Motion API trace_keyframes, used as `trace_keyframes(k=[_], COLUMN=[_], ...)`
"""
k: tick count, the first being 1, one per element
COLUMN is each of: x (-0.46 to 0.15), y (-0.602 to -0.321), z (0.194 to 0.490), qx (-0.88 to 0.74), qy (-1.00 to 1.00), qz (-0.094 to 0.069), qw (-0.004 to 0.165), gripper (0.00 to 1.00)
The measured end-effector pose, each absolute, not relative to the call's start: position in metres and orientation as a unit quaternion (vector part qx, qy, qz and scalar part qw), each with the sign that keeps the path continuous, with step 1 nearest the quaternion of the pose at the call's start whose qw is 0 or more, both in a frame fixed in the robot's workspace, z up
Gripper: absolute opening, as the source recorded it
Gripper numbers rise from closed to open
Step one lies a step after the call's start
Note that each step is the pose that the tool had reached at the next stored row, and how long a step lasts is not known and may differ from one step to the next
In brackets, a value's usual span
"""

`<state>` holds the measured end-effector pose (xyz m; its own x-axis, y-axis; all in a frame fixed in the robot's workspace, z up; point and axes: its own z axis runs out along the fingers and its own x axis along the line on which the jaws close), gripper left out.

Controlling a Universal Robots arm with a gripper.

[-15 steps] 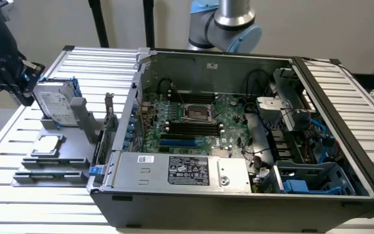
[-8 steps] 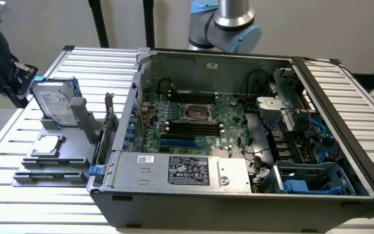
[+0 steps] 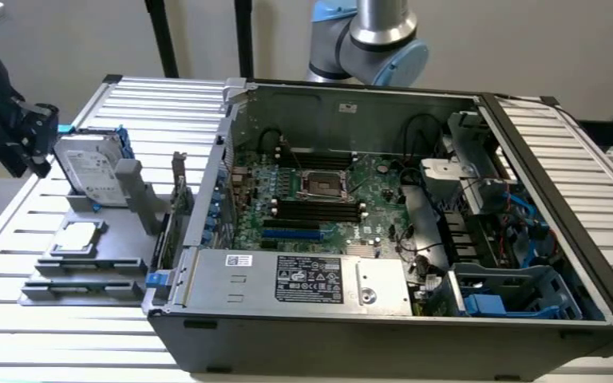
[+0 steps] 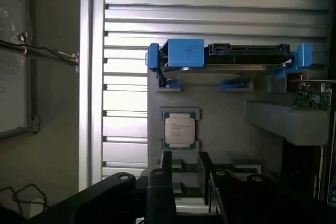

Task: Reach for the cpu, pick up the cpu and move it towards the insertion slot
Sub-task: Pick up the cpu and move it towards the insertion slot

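silvery cpu (image 4: 180,131) lies flat in a grey holder (image 4: 223,124) on the slatted worktop (image 4: 210,9); the pincer (image 4: 185,163) hangs near it, open and empty, well apart from the insertion slot (image 3: 326,185).

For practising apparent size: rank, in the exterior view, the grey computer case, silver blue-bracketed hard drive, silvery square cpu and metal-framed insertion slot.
1. Grey computer case
2. Silver hard drive
3. Silvery cpu and metal-framed insertion slot look alike

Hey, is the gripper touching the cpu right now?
Apart. In the exterior view the gripper hangs clear of the cpu, with a plain gap between them.
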<state>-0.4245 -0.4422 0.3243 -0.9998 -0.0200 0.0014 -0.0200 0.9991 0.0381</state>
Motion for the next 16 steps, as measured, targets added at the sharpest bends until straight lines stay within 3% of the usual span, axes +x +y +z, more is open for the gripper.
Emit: trace_keyframes(k=[1, 2, 4, 5, 9, 16], x=[-0.425, -0.425, -0.425, -0.425, -0.425, -0.423], y=[-0.442, -0.442, -0.442, -0.442, -0.442, -0.442], z=[0.324, 0.323, 0.321, 0.319, 0.312, 0.299], qx=[0.010, 0.010, 0.010, 0.010, 0.010, 0.011], qy=[-1.000, -1.000, -1.000, -1.000, -1.000, -1.000], qz=[-0.019, -0.019, -0.019, -0.019, -0.019, -0.019], qw=[0.001, 0.001, 0.001, 0.001, 0.001, 0.001], gripper=[0.42, 0.42, 0.53, 0.53, 0.71, 0.71])
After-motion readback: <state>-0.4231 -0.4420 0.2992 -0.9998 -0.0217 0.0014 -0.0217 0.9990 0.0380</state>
